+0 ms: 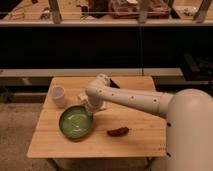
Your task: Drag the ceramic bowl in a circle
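The ceramic bowl (76,121) is round, shallow and glossy green with pale swirl marks inside. It sits on the wooden table (135,140), left of the middle. My gripper (90,109) reaches down from the white arm (135,100) and rests at the bowl's upper right rim. The small white cup (58,95) stands just behind and left of the bowl.
A dark brown object (118,132) lies on the table to the right of the bowl. A black flat object (113,83) lies at the back, partly hidden by the arm. Dark shelving and a counter stand behind the table.
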